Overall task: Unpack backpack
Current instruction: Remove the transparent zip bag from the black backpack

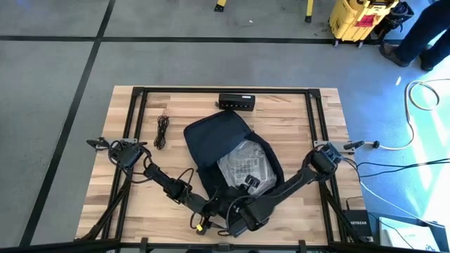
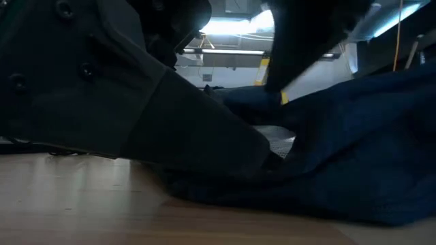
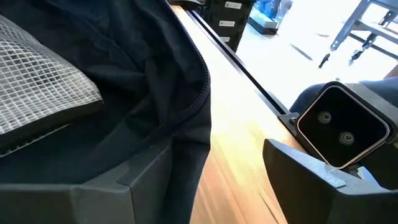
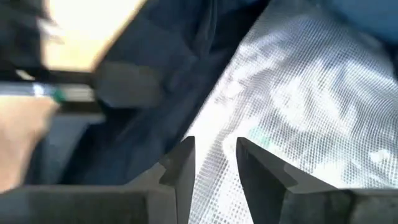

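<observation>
A: So, the left hand (image 1: 211,209) is spread wide, holding nothing, by the backpack (image 1: 211,137) in the middle of the table (image 1: 281,119).

B: Right hand (image 4: 214,163) is almost pinched on the clear bag (image 1: 242,163). Squeeze tight, then lift slowly.

I see bare table (image 1: 281,119) right of the backpack (image 1: 218,137). A black box (image 1: 237,102) blocks its far side; a cable (image 1: 162,131) lies left.

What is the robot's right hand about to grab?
The right hand is about to pinch the edge of the clear mesh plastic bag inside the backpack.
</observation>
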Motion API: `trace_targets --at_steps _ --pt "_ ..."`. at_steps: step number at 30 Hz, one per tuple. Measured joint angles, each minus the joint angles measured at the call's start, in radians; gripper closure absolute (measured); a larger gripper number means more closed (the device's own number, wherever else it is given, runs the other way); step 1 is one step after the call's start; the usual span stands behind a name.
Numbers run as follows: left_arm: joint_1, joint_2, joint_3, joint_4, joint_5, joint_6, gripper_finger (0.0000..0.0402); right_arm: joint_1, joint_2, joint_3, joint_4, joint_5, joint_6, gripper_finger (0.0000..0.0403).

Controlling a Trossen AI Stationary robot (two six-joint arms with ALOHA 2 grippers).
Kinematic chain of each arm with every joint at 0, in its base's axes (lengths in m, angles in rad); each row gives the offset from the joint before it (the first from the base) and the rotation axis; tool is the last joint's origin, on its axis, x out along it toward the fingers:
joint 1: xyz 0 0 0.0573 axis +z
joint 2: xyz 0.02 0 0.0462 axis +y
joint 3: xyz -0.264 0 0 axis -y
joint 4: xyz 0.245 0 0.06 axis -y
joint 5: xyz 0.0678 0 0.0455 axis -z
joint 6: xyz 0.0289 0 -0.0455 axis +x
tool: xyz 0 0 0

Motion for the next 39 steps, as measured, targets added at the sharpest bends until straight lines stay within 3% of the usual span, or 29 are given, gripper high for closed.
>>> trace_targets --at_steps 5,15,21,25,31,39 --pt "0.000 0.000 0.000 0.000 0.000 0.000 0.0165 -0.002 -0.021 -0.001 0.138 -0.102 -0.065 0.0287" --pt "-0.002 0.000 0.000 0.005 0.000 0.017 0.0165 -0.002 -0.007 -0.133 0.254 -0.188 -0.098 0.0131" --pt "-0.003 0.000 0.000 0.018 0.000 0.022 0.0165 -0.002 -0.006 -0.218 0.331 -0.212 -0.101 0.0090" --pt "-0.003 0.000 0.000 0.020 0.000 0.022 0.0165 -0.006 0.009 -0.229 0.292 -0.206 -0.114 0.0105" --pt "-0.003 0.000 0.000 0.021 -0.001 0.022 0.0165 -0.009 0.047 -0.222 0.281 -0.210 -0.157 0.0160" --pt "-0.003 0.000 0.000 0.019 0.000 0.022 0.0165 -0.019 0.054 -0.220 0.216 -0.170 -0.155 0.0275"
